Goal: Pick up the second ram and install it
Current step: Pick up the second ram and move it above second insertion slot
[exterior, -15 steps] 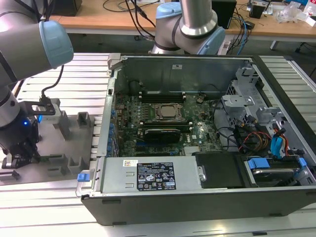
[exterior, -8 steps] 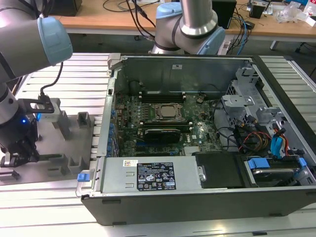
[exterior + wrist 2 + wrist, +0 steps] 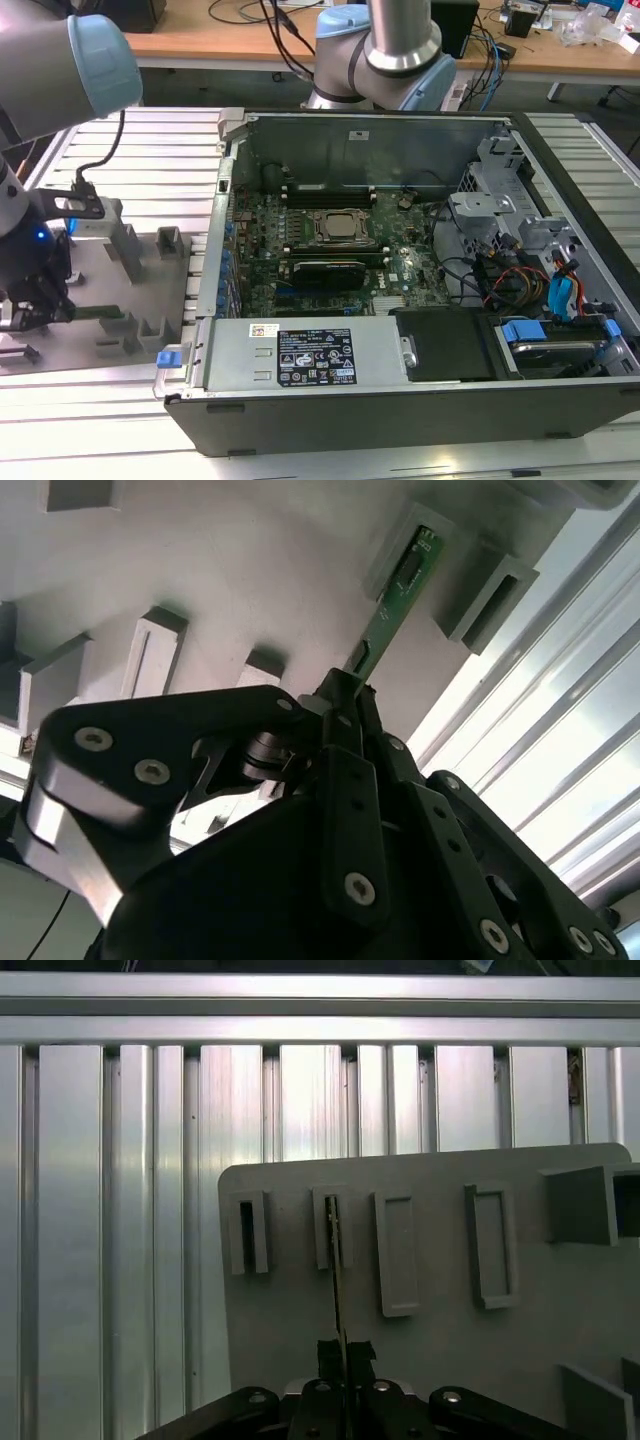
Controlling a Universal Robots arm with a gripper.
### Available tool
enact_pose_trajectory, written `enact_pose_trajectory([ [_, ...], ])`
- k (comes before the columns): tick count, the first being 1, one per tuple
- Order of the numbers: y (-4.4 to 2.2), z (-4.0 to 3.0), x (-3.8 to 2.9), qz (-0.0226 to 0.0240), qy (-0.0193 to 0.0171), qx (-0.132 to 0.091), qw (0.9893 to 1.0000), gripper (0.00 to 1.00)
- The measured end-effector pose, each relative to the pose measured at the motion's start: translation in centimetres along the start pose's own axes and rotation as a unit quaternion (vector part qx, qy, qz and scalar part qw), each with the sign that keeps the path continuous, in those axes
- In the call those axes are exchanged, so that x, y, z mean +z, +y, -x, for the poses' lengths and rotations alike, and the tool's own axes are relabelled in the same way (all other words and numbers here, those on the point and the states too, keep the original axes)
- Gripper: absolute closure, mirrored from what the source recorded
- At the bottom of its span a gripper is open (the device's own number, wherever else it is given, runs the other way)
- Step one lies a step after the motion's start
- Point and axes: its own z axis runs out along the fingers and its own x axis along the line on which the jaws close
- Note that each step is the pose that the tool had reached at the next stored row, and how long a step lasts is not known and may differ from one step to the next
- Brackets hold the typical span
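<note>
My tool [image 3: 345, 1350] is clamped on the second ram [image 3: 405, 580], which stands edge-on in the grey tray [image 3: 440, 1360] at 9 o'clock of the open case [image 3: 400, 420] in the exterior view; any tilt could wedge it in its slot.

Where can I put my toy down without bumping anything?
The bare slatted table along the exterior view's bottom, bordered by the grey tray and computer case. Crowded: inside the case, and the tray where the gripper holds the ram.

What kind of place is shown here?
Probably a robotics lab bench for computer assembly: an open computer case on a slotted aluminium table, a grey fixture tray, the gripper shut on the second ram, a cluttered desk behind.
</note>
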Motion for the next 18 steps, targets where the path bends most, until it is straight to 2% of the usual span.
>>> enact_pose_trajectory([
  [2, 0.03, 0.02, -0.64, 0.0000, 0.0000, 0.000, 1.0000, 0.86],
  [6, 0.06, 0.03, -1.34, 0.0000, 0.0000, 0.000, 1.0000, 0.86],
  [11, 0.13, 0.07, -3.03, 0.0000, 0.0000, 0.000, 1.0000, 0.86],
  [18, 0.20, 0.11, -4.68, 0.0000, 0.0000, 0.000, 1.0000, 0.86],
])
